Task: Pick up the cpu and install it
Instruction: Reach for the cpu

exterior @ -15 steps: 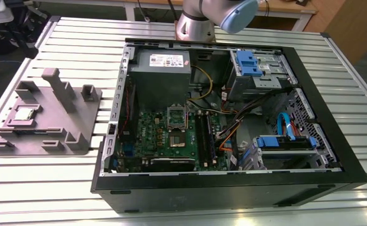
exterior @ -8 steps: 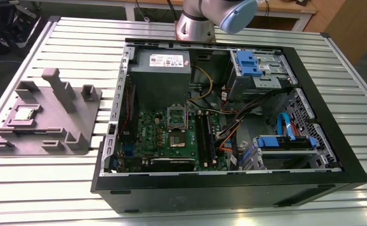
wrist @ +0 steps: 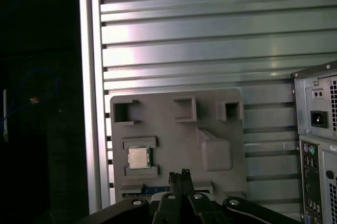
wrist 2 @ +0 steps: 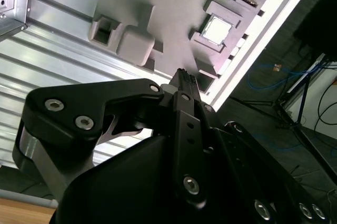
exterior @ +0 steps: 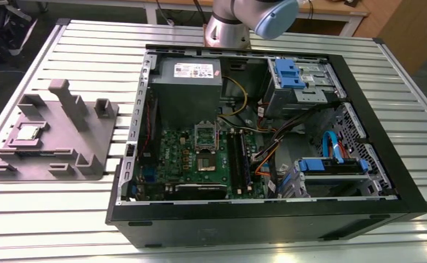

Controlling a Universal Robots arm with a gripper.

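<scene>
Nearest the lens in both wrist views is the gripper, its black fingers clenched together with nothing between them. It hangs above the grey fixture plate, apart from it, over the plate's edge.

The cpu lies flat in a framed pocket of that plate, silvery top up. This pocket is on the side nearest the slatted table's outer edge and farthest from the computer case. From the fingertips it lies below and off to the side toward that table edge, not straight beneath. Being square, it has no long axis, and its sides run parallel with the plate's edges.

The plate's other square pockets look empty. A slot close under the fingers holds a slim greenish strip that I cannot identify.

In the exterior view the case lies open at the plate's right. The socket on its motherboard appears unfilled, so the chip is not yet picked up
</scene>
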